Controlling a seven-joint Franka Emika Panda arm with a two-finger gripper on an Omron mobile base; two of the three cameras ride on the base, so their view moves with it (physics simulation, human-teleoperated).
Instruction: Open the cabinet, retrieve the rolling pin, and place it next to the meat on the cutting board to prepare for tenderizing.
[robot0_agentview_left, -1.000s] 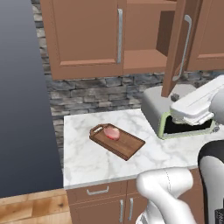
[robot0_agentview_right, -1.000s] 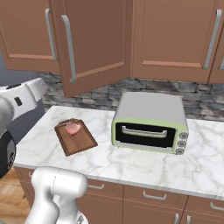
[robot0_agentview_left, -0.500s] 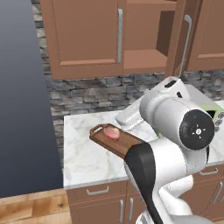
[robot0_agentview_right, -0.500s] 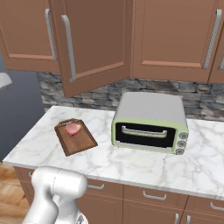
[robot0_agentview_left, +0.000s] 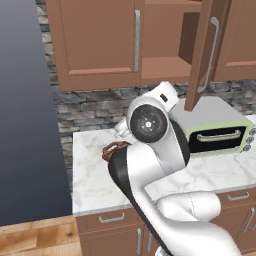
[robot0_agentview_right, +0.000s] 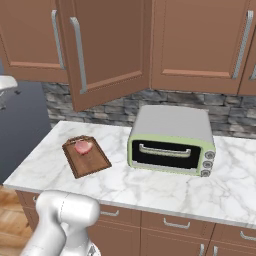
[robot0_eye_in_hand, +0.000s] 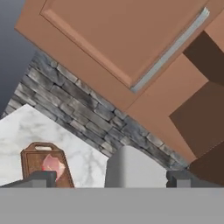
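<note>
The cabinet (robot0_agentview_left: 100, 45) has its left door shut and its right door (robot0_agentview_left: 205, 50) swung open, showing a bare inner shelf (robot0_agentview_left: 165, 65). The rolling pin is out of view. On the counter lies the cutting board (robot0_agentview_right: 86, 157) with the meat (robot0_agentview_right: 82, 146) at its far end. My arm hides most of the board in the left base view, where just its looped handle (robot0_agentview_left: 115, 148) peeks out. In the hand view my gripper (robot0_eye_in_hand: 110, 178) is open and empty, high above the counter. Below it are the board (robot0_eye_in_hand: 35, 159) and meat (robot0_eye_in_hand: 53, 165); the cabinet's shut door (robot0_eye_in_hand: 113, 30) is above.
A pale green toaster oven (robot0_agentview_right: 172, 140) stands on the marble counter (robot0_agentview_right: 150, 185) to the right of the board, under the open door (robot0_agentview_right: 102, 50). More shut wall cabinets (robot0_agentview_right: 200, 40) hang to the right. The counter ends at the left (robot0_agentview_left: 75, 170).
My arm has swung from the toaster side to the left and now covers the board in the left base view. The jaws stay open; board, meat and doors have not moved.
</note>
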